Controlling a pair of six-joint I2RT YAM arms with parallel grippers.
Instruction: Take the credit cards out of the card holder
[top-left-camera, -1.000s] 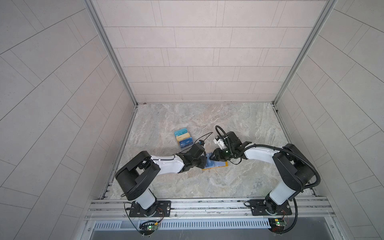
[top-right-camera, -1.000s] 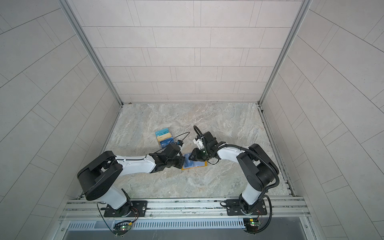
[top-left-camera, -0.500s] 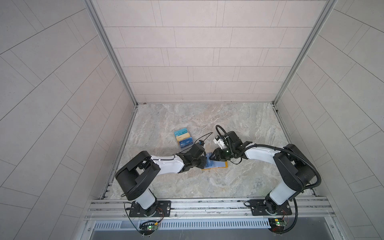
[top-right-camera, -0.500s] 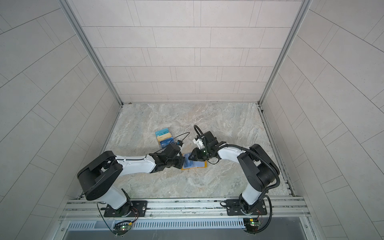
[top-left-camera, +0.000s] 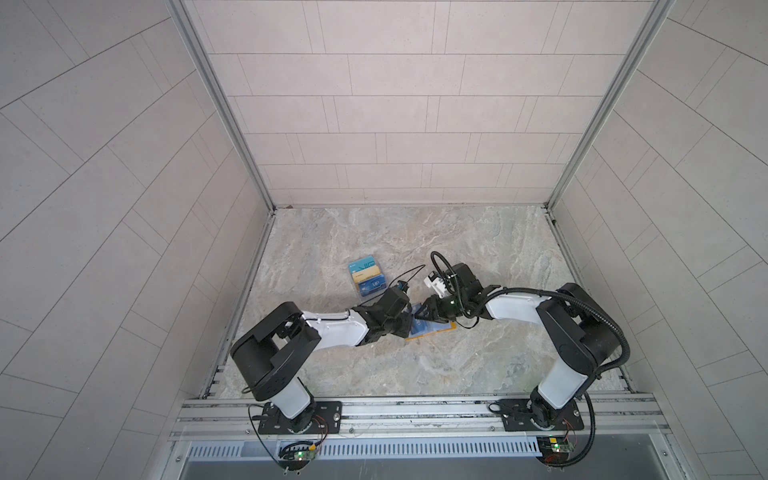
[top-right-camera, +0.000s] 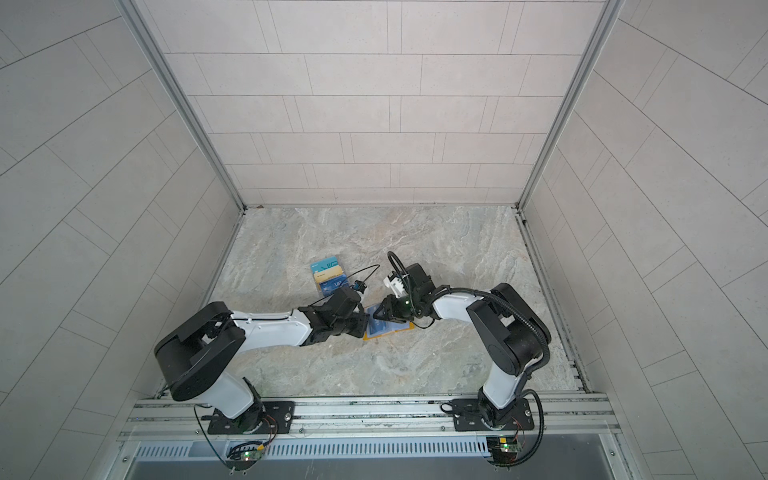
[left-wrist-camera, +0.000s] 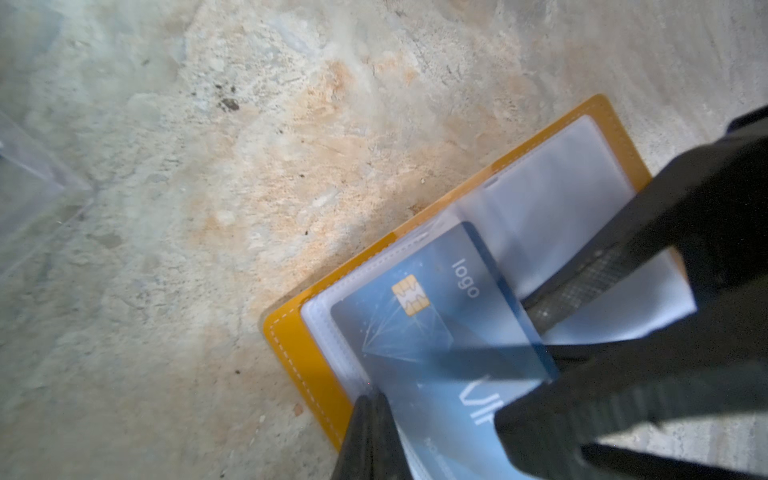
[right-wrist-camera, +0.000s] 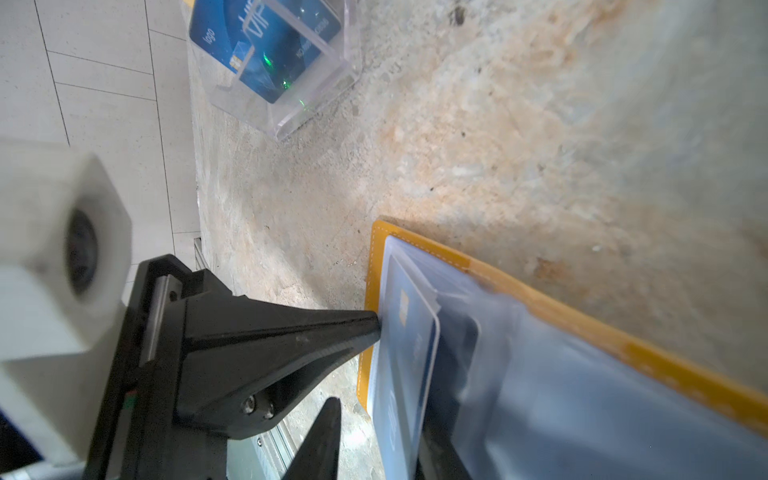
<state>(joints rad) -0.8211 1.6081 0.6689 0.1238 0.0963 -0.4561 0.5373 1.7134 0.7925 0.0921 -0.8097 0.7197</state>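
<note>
While pinning holder (left-wrist-camera: 291, 345) with shut left gripper (right-wrist-camera: 372, 328), watch right gripper (left-wrist-camera: 513, 361), half-open astride card (left-wrist-camera: 415, 324) — may nip sleeve (left-wrist-camera: 561, 187), drag holder.

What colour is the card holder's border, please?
Mustard yellow with white stitching on the card holder; clearest in the left wrist view.

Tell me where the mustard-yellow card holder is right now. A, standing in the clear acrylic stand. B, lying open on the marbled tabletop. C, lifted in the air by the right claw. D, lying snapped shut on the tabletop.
B: the card holder lies flat and open on the marbled tabletop, with its clear sleeves and a blue card showing.
</note>
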